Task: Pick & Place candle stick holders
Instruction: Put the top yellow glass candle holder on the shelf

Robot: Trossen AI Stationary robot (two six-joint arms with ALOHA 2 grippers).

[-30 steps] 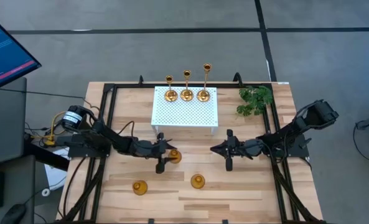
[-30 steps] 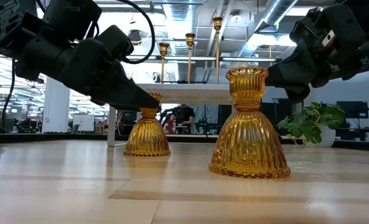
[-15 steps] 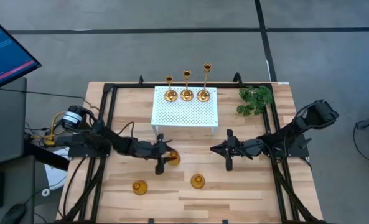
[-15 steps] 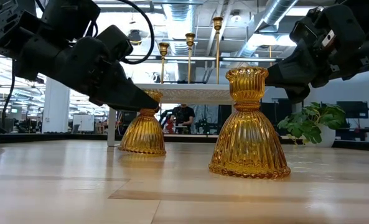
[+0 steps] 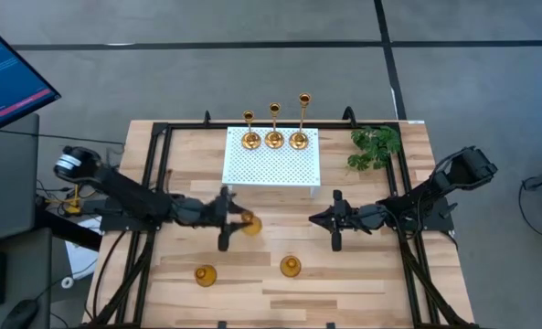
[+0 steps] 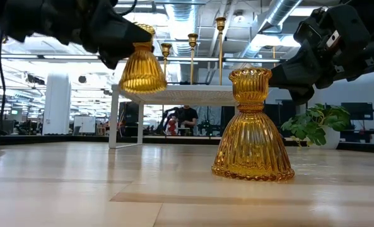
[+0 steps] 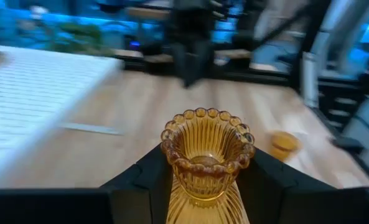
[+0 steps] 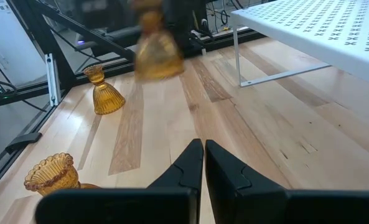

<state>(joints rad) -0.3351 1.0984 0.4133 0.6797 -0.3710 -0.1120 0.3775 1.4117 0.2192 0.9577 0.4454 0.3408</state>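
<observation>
My left gripper point(image 5: 238, 220) is shut on a short amber ribbed candle stick holder point(image 6: 141, 68), which hangs above the table in front of the white stand. Two more short holders stand on their wide bases near the front edge point(image 5: 204, 274) point(image 5: 290, 266); one of them fills the low view point(image 6: 253, 126). Three tall thin-stemmed holders point(image 5: 274, 135) stand on the white perforated stand point(image 5: 272, 164). My right gripper point(image 5: 331, 222) hovers shut right of centre, with nothing between its fingers point(image 8: 193, 163). My left gripper pinches the holder's narrow neck point(image 7: 204, 186), just under the beaded cup rim, between its two fingers point(image 7: 148, 182). The fingers come level from the table's left side. The holder is roughly upright, cup up and wide base down, lifted clear of the table.
A green plant in a white pot stands at the far right by the black frame rail point(image 5: 157, 155). The white stand on thin legs occupies the far middle. A monitor point(image 5: 5, 82) stands beyond the table's left edge. Bare wood lies between the two grippers.
My left gripper has risen and drawn back a little toward the table's left edge, taking the short holder with it. The holder stood on the table a second ago; now it hangs well clear, level with the stand's top.
</observation>
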